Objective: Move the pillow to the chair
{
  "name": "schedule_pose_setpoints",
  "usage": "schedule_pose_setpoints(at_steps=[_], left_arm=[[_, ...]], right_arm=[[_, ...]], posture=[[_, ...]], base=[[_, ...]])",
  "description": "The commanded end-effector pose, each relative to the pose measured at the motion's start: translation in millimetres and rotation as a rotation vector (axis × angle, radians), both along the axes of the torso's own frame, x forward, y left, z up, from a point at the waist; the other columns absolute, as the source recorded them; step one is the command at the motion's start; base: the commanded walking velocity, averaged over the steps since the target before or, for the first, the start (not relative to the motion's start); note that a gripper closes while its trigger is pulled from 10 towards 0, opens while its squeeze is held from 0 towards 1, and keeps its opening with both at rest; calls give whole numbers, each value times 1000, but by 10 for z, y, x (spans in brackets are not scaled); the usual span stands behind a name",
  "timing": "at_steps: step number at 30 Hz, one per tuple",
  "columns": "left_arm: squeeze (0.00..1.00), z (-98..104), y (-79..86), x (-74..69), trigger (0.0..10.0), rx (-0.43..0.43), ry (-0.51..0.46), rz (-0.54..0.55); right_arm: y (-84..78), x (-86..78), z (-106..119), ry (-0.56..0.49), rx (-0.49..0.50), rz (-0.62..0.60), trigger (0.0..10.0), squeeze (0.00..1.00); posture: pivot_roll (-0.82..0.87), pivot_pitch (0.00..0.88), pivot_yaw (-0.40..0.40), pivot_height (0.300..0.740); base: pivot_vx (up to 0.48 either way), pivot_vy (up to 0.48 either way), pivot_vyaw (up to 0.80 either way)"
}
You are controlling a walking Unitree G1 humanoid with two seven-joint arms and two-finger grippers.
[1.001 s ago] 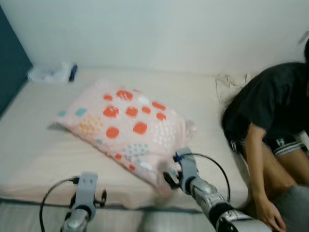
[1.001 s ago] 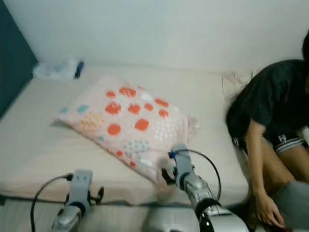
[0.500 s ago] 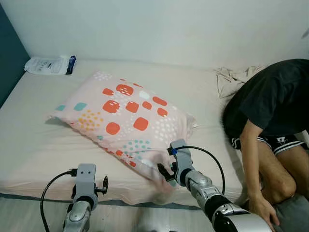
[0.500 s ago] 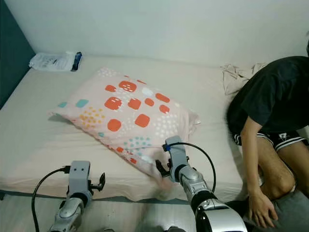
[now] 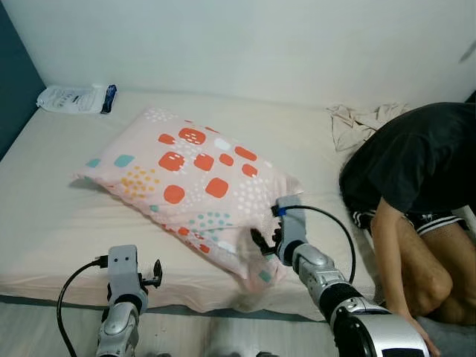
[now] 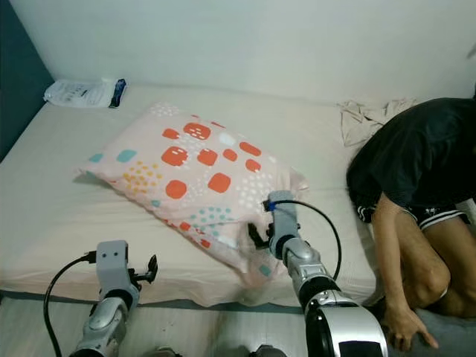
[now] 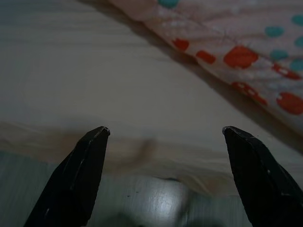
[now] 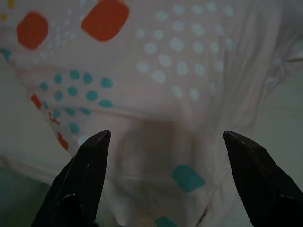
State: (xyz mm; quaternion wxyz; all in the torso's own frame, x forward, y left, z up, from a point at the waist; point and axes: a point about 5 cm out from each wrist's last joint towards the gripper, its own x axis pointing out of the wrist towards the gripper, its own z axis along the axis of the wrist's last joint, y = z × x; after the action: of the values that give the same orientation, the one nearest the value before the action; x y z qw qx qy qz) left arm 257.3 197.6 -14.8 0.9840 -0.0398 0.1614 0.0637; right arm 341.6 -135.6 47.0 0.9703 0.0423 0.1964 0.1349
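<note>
Right gripper (image 8: 163, 142) advanced over the near corner of the pillow (image 5: 195, 178), fingers spread wide.

One pillow is seen lying on the bed (image 5: 44, 216); the left gripper (image 7: 165, 137), also spread, has been raised slightly; one person (image 5: 424, 171) is crouched beside.

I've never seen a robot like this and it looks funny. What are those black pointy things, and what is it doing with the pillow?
Those black points are the fingers of the robot's claws. Two pictures come from cameras in its head, looking down at a bed. Two more come from cameras on its wrists, looking along the fingers. A spotty pink pillow lies on the bed. The right claw is at the pillow's near corner, open, with the pillow between its fingers. The left claw is open at the bed's edge, holding nothing. A person sits at the right.
</note>
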Motion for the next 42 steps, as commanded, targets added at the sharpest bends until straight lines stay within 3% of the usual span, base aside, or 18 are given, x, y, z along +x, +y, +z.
schedule_pose_setpoints(at_steps=[1,7,20,29,35,36,38,39,42], left_arm=[[0,-56,75,-98,10000,1,12,23],[0,15,185,-68,10000,11,-30,46],[0,144,217,15,10000,25,-108,23],[0,157,212,-16,10000,37,-128,-15],[0,214,232,-92,10000,59,-178,-54],[0,219,236,-105,10000,61,-183,-57],[0,240,252,-160,10000,70,-199,-66],[0,272,259,-191,10000,77,-214,-73],[0,369,286,-260,10000,91,-248,-83]], right_arm=[[-68,7,6,12,64,-46,10000,0],[-157,71,112,-25,198,-101,10000,0],[-162,81,149,-58,249,-91,10000,0],[-65,156,373,-207,338,41,10000,0],[-58,153,391,-228,407,43,10000,0],[-58,150,389,-229,414,43,10000,102],[-42,146,395,-231,458,55,10000,102],[-28,155,419,-239,487,68,10000,1000],[-5,194,512,-280,532,84,10000,1000]], posture=[[-18,112,-78,640],[-16,119,-69,610],[-9,132,-47,556],[7,169,-18,556],[36,241,15,556],[36,241,15,556],[56,273,32,556],[73,295,42,556],[91,321,52,556]], base=[[0,0,0],[0,0,0],[0,0,0],[0,0,0],[0,0,0],[0,0,0],[0,0,0],[0,0,0],[0,0,0]])
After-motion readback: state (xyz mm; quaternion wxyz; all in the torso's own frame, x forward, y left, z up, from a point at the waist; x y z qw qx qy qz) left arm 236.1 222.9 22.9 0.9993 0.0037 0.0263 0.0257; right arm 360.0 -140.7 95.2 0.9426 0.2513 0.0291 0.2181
